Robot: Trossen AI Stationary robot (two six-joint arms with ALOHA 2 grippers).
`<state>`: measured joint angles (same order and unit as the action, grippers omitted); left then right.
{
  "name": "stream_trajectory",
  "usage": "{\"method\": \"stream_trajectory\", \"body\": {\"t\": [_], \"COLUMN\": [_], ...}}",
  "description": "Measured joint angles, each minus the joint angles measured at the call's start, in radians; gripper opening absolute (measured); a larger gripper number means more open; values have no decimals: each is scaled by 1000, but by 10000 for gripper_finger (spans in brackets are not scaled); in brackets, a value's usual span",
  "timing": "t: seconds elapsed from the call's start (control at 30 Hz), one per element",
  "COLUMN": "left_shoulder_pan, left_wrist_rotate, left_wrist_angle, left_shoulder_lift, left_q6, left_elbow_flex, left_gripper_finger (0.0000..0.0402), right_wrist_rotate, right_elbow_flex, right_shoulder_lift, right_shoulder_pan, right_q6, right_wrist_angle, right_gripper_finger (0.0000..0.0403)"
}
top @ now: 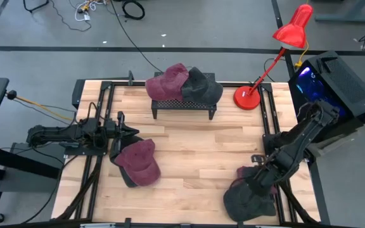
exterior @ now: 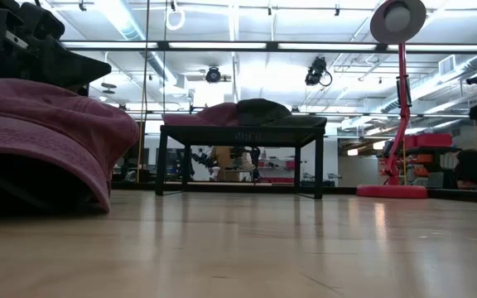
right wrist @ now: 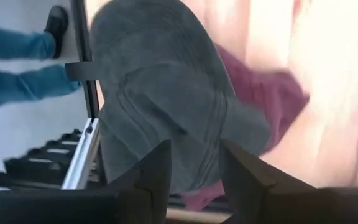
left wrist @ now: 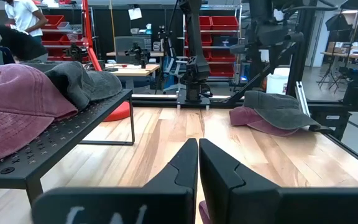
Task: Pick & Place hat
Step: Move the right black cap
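Dark fingers of the right gripper (right wrist: 191,165) stand apart just over the grey cap (right wrist: 166,99) lying on a maroon cap (right wrist: 272,99) at the table's near right corner; soft and light, it likely pinches best at its stiff brim.

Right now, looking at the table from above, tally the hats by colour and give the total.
Maroon hats: 3
Dark grey hats: 3
Total: 6
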<state>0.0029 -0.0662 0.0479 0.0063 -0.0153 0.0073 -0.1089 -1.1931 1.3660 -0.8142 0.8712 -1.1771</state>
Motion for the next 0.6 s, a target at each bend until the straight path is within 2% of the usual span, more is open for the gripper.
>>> {"method": "stream_trajectory", "body": {"t": [0.2,0.6], "left_shoulder_pan": [0,0], "left_wrist_rotate": [0,0], "left_wrist_angle": [0,0], "left_shoulder_lift": [0,0], "left_q6": [0,0], "left_elbow_flex": [0,0], "left_gripper_finger": [21,21], "right_wrist_rotate": [3,17], "right_elbow_flex": [0,0], "right_shoulder_lift": [-3,-52], "right_shoulder_pan": [-71,-151], "right_q6": [216,381], "right_wrist_angle": [-8,-32], "right_gripper_finger": [152,206]}}
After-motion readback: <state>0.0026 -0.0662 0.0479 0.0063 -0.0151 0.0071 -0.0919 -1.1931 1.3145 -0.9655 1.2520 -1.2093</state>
